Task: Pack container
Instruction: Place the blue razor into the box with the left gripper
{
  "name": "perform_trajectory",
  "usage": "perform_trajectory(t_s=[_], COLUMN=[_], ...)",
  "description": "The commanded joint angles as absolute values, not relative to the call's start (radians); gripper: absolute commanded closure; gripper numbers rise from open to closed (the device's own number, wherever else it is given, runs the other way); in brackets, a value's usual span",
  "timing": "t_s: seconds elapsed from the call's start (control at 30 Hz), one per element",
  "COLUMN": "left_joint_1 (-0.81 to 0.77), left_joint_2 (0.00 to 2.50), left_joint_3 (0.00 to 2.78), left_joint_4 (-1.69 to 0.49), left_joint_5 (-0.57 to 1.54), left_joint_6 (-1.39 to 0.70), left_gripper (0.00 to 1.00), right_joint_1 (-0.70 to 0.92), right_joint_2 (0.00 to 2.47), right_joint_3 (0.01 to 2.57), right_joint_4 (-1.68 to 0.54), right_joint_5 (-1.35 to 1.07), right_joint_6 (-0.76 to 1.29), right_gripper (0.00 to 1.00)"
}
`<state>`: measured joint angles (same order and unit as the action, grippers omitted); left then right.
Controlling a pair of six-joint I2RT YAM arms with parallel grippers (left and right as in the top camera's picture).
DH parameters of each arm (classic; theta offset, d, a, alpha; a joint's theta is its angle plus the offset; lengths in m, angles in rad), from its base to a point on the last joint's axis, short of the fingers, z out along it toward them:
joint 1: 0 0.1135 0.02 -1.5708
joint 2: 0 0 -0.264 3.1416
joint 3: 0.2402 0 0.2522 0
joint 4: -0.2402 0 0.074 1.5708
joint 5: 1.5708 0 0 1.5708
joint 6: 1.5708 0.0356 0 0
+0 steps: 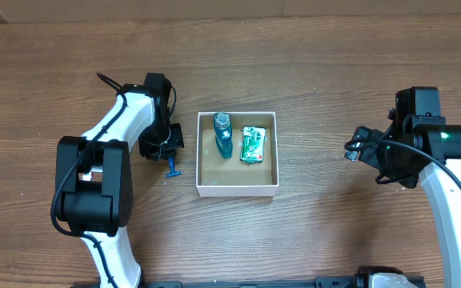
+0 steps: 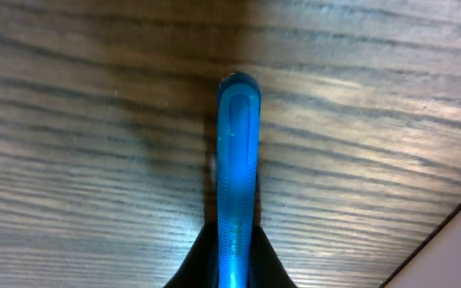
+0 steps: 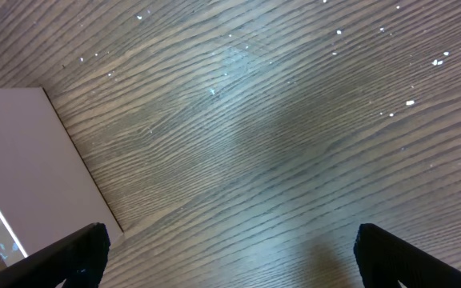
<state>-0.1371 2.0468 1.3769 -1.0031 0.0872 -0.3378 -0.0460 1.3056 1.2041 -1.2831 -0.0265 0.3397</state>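
Observation:
The container (image 1: 237, 189), a square white-walled box with a tan floor, sits mid-table. Inside it lie a teal bottle (image 1: 222, 134) and a green packet (image 1: 252, 145). My left gripper (image 1: 166, 152) is just left of the container and is shut on a blue razor (image 1: 172, 166). In the left wrist view the razor's blue handle (image 2: 238, 176) runs up between the black jaws (image 2: 234, 268), just above the wood. My right gripper (image 1: 352, 150) is open and empty over bare wood, well right of the container. The container's white wall (image 3: 22, 160) shows at the left of the right wrist view.
The wooden table (image 1: 334, 72) spreads around the container on every side. A corner of the container's wall (image 2: 454, 248) shows at the lower right of the left wrist view.

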Motion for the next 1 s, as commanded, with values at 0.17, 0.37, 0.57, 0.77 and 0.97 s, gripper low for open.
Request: perform_trajectory(t_s=[0.17,0.37,0.57,0.77,0.97], left_joint_1=[-0.154,-0.316,-0.601,-0.675,-0.675], left_joint_2=[1.925,1.553,1.474,1.642,1.822], left_joint_3=[1.460,1.489,1.481,1.433,1.433], left_joint_4=[-1.094,-1.080,-1.088,-1.064,-1.039], left_joint_5=[0.094,0.066,-0.015,-0.041,-0.095], left_joint_6=[-0.329,-0.246,0.070,0.187,0.196], left_gripper=[0.96,0.96,0.96,0.96,0.96], right_joint_1=[-0.052,-0.052,-0.052,-0.052,-0.052], right_joint_2=[1.293,1.293,1.293,1.293,1.293], right_joint_3=[1.203,1.203,1.203,1.203,1.203], right_joint_4=[-1.281,-1.268,-1.268,-1.268,-1.268], right_joint_5=[-0.031,-0.032,-0.032,-0.032,-0.032], right_joint_6=[0.334,0.332,0.332,0.332,0.332], right_gripper=[0.00,0.00,0.00,0.00,0.00])
